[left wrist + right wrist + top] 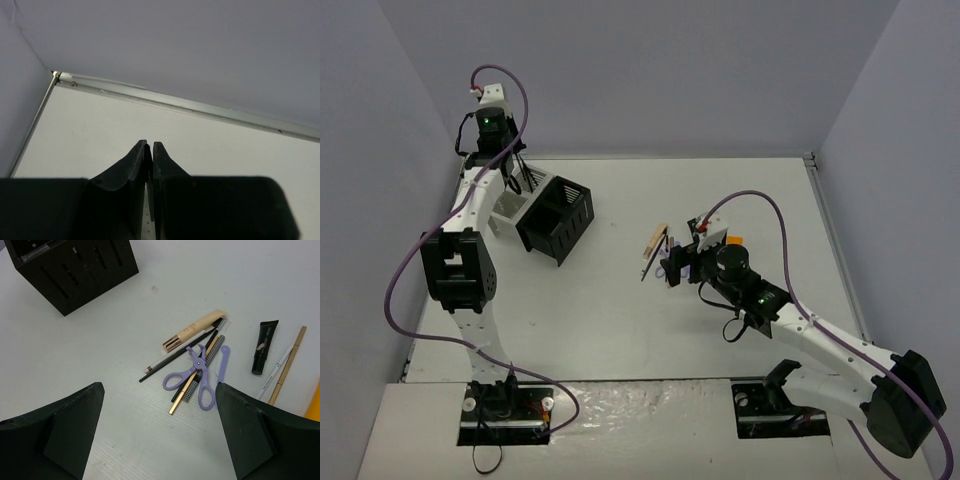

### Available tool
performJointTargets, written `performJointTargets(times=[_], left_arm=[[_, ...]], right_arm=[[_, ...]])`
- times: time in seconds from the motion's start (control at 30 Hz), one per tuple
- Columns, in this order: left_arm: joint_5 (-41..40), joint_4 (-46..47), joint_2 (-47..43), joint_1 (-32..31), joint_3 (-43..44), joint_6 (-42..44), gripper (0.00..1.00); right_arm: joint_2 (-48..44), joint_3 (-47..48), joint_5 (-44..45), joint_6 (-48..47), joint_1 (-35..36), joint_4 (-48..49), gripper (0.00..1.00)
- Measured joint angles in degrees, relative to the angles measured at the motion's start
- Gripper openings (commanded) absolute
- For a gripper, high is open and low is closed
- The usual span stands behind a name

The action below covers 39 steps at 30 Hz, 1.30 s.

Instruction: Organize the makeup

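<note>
Left gripper (150, 148) is almost shut with something thin between the fingers, at the far-left corner near the white box (508, 212). Right gripper (159, 388) is spread wide, gripping nothing, and hovers over the makeup pile on the table (100, 340). In the pile we see a beige tube (197, 329), thin black pencils (167, 360) and a lilac looped tool (196, 374) lying across a checked pencil (214, 347). Just right of it, apart, are a small black tube (263, 346), a white pencil (276, 369) and a tan pencil (289, 362). The black box (75, 270) sits well apart from the pile.
</note>
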Motion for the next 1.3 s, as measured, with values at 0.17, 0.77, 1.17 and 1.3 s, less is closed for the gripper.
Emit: performJointTargets(times=[0.17, 0.77, 1.17, 1.3], left_arm=[[0.2, -0.1, 3.3, 0.4, -0.5, -0.7, 0.46], [1.0, -14.1, -14.1, 0.2, -2.7, -3.0, 0.97], [5.3, -24.8, -47.2, -1.0, -27.0, -5.9, 0.97], [6.3, -26.0, -49.2, -1.0, -36.3, -6.0, 0.97]], right_arm=[[-0.4, 0.0, 1.1, 0.0, 0.0, -0.2, 0.91], [10.0, 9.2, 6.8, 6.4, 0.3, -9.9, 0.62], [34.6, 23.0, 12.5, 16.7, 8.9, -15.4, 0.54], [41.4, 27.5, 15.1, 20.1, 11.3, -17.1, 0.51]])
